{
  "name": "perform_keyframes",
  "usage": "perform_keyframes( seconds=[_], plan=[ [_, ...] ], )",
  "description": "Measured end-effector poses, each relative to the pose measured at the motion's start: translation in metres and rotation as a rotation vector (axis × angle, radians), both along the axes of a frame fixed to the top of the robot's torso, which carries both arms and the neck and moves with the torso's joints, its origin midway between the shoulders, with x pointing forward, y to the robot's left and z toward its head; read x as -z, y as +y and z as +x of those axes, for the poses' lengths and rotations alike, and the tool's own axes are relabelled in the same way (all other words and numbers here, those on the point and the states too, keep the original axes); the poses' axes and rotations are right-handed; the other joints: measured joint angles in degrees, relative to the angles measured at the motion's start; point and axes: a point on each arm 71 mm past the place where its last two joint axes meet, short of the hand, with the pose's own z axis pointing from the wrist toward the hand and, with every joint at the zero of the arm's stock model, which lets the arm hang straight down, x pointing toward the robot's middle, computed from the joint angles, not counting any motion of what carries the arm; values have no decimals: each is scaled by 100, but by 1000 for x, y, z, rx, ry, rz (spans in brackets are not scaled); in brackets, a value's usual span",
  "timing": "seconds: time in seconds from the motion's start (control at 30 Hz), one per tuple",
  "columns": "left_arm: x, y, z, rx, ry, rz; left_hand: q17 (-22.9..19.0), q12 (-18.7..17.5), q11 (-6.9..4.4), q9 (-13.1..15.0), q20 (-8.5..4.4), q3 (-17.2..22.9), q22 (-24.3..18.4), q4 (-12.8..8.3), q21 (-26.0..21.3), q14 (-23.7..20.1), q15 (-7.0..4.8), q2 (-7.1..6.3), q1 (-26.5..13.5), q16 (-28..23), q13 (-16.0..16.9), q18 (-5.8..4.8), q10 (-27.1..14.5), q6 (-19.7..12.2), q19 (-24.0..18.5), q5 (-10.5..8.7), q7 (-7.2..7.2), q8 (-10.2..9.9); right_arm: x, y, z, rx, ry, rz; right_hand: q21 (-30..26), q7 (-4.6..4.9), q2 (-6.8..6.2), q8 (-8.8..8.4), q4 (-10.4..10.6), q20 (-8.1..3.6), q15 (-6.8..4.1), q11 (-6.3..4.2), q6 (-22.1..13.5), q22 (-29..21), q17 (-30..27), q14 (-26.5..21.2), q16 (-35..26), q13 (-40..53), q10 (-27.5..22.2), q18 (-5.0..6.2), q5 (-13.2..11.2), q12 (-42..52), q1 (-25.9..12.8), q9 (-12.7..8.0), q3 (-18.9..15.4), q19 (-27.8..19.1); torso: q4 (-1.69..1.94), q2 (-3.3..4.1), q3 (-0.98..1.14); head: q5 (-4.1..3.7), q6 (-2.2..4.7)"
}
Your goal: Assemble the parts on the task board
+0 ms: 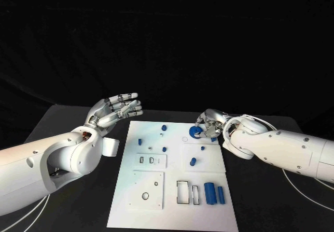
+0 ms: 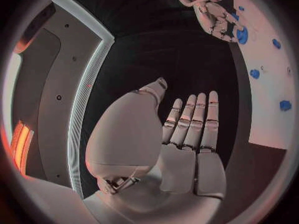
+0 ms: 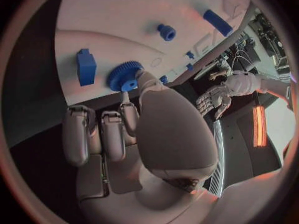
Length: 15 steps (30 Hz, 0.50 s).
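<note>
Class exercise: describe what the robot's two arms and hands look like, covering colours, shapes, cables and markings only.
Both arms are smooth, rounded white shells with small dark screw dots. Thin white cables trail beside each arm. The left hand and right hand are silver, segmented metal, with dark joints and a bulging pale palm housing.

Right hand [image 1: 211, 126] covers part of the blue gear [image 1: 195, 131] in the head view; whether the fingers grip it or only touch it can't be told. In the right wrist view the thumb hides the gear's [image 3: 124, 76] 4 o'clock edge. Small blue parts [image 1: 152, 141] at the task board's [image 1: 139, 215] far end are too small to identify. Both arms are cut off by the picture edges.
</note>
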Motion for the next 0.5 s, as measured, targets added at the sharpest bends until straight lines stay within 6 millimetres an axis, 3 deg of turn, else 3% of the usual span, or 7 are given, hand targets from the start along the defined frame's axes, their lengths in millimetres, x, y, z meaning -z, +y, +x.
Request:
perform_keyframes(
  seconds=[0.17, 0.3, 0.37, 0.5],
  plan=[
    [0, 0, 0, 0, 0, 0, 0, 0, 0, 0, 0, 0, 0, 0, 0, 0, 0, 0, 0, 0, 0, 0, 0, 0, 0, 0, 0, 0, 0, 1, 0, -4, -5, -6, 43, -22, -5, 4, -11, 0, 0, 0, 129, 0, -1, 0, 22, 37, 0, 0, -2, 24, 4, -45, 410, 0, -1, 1, 1, 1, -20],
    [0, 0, 0, 0, 0, 0, 0, 0, 0, 0, 0, 0, 0, 0, 0, 0, 0, 0, 0, 0, 0, -1, 0, 0, 0, 0, 0, 0, -1, 2, 0, -9, -12, -14, 61, -51, -163, 71, -38, -34, 0, -42, 298, -1, -1, 0, 22, 72, 42, 0, -22, 47, 52, -75, 986, 34, -3, 1, 2, -3, -28],
    [0, 0, 0, 0, 0, 0, 0, 0, 0, 0, 0, 0, 1, 0, 0, 0, 0, 0, 0, 0, 0, 0, 0, 0, 0, 0, 0, 0, -1, 3, -1, -13, -17, -20, 114, -33, -201, 114, -86, -43, -5, -92, 325, -1, -1, 4, 47, 128, 116, -79, -20, 116, 15, -74, 1244, 42, -6, 0, 2, -8, -31],
    [0, 0, 0, 1, 0, 0, 0, 0, 0, 0, 0, 0, 1, 0, 0, 0, 0, 0, 0, 0, 0, -1, 0, 0, 0, 0, 0, 0, -1, 5, -2, -23, -28, -29, 154, -24, -262, 115, -191, -62, -52, -123, 337, -1, -1, 11, 55, 140, 165, -91, -10, 157, -29, -74, 1614, 62, -7, 0, 2, -13, -38]
  ],
)
